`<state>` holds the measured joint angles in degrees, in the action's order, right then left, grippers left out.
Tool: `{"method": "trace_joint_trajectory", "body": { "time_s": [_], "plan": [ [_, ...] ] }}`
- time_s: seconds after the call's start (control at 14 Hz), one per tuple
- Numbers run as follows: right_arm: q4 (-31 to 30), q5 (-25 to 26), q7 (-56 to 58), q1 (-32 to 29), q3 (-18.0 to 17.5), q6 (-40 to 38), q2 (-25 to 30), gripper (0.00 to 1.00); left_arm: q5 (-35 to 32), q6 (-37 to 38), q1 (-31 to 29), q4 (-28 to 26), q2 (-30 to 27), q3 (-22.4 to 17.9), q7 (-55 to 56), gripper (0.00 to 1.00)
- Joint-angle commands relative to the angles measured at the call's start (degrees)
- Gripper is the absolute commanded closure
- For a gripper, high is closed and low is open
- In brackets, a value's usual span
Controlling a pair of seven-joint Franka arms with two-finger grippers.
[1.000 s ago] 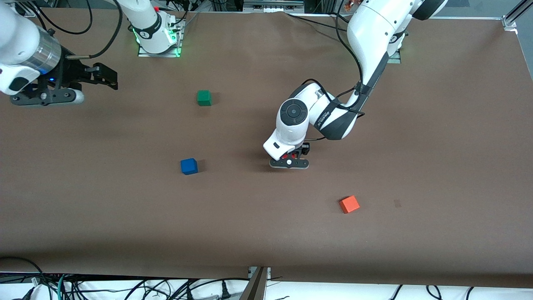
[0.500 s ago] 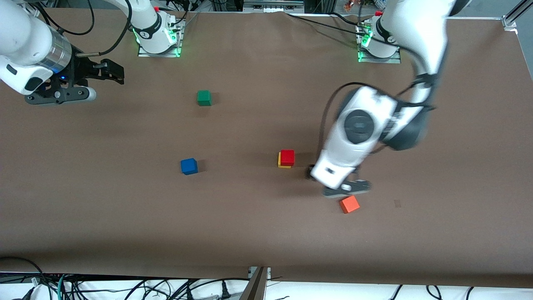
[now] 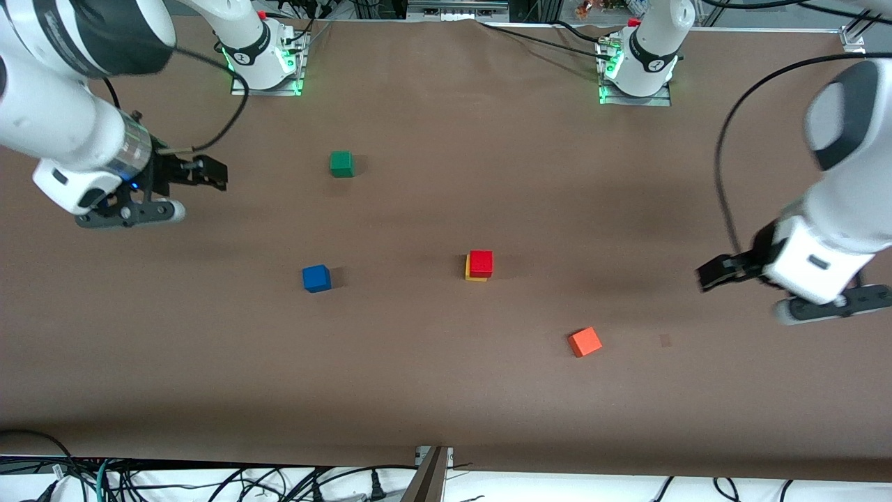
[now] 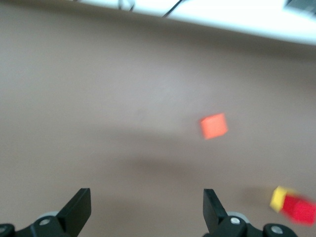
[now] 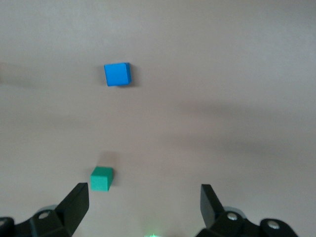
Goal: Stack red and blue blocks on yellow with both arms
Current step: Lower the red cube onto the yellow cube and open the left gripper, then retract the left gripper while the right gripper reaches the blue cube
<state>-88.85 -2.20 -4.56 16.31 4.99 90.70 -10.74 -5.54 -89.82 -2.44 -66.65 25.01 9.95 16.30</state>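
The red block (image 3: 481, 262) sits on the yellow block (image 3: 473, 277) near the middle of the table; both also show in the left wrist view, the red block (image 4: 299, 210) and the yellow block (image 4: 278, 198). The blue block (image 3: 316, 278) lies alone on the table toward the right arm's end and shows in the right wrist view (image 5: 117, 74). My left gripper (image 3: 712, 273) is open and empty over the table at the left arm's end; its own view shows it (image 4: 146, 207) spread wide. My right gripper (image 3: 208, 173) is open and empty over the right arm's end (image 5: 143, 202).
A green cube (image 3: 341, 164) lies farther from the front camera than the blue block and shows in the right wrist view (image 5: 101, 178). An orange cube (image 3: 585, 341) lies nearer the front camera than the stack and shows in the left wrist view (image 4: 214, 126). The brown table (image 3: 446, 390) carries nothing else.
My left gripper let go of the red block on the yellow block and swung away to the left arm's end. My right gripper moved a little toward the table's middle.
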Motion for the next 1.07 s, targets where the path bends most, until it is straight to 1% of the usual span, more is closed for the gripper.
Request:
{"method": "trace_joint_trajectory", "body": {
  "time_s": [0.0,0.14,0.36,0.43,0.5,0.57,0.64,0.71,0.79,0.86,1.0],
  "plan": [
    [-3.1,-0.3,-1.2,-1.4,-2.7,6.2,-1.6,0.0,2.3,3.4,-4.1,-1.8,-0.7,0.9,-7.0,0.0],
    [-5.0,-1.2,-1.9,-0.5,-2.9,12.9,-5.4,0.0,2.5,3.4,-4.8,-1.6,-0.7,0.7,-8.5,0.0],
    [-13.9,-2.8,-3.9,1.3,-3.2,28.7,-7.5,0.0,3.0,3.5,-5.9,-1.6,-0.7,0.6,-8.2,0.0],
    [-16.2,-3.4,-4.1,1.9,-3.2,33.7,-8.7,0.0,4.5,3.2,-6.1,-1.6,-0.8,0.4,-8.0,0.0],
    [-17.4,-3.5,-4.1,2.0,-3.3,37.7,-10.7,0.0,4.5,3.1,-5.2,-1.5,-1.5,0.2,-7.5,0.0],
    [-17.4,-3.5,-4.1,2.1,-3.3,40.7,-13.1,0.0,3.7,3.2,-4.0,-2.3,-3.7,-0.5,-7.9,0.0],
    [-17.1,-4.2,-4.1,2.2,-3.7,43.2,-15.5,0.0,2.3,3.2,-4.0,-4.4,-6.4,-1.3,-8.3,0.0],
    [-17.1,-4.9,-4.1,2.3,-3.9,45.8,-17.3,0.0,2.5,3.1,-4.6,-8.5,-9.5,-2.1,-8.4,0.0],
    [-17.2,-5.1,-4.1,2.5,-4.2,48.1,-19.0,0.0,3.2,3.0,-5.2,-10.3,-11.2,-2.3,-8.5,0.0],
    [-17.2,-5.1,-4.1,2.8,-4.4,49.8,-20.2,0.0,4.9,3.0,-5.6,-11.2,-11.6,-2.3,-8.4,0.0],
    [-17.1,-5.7,-4.1,2.9,-4.6,50.3,-21.2,0.01,5.5,1.7,-5.2,-13.9,-13.2,-2.3,-8.4,0.0]
  ]
}}
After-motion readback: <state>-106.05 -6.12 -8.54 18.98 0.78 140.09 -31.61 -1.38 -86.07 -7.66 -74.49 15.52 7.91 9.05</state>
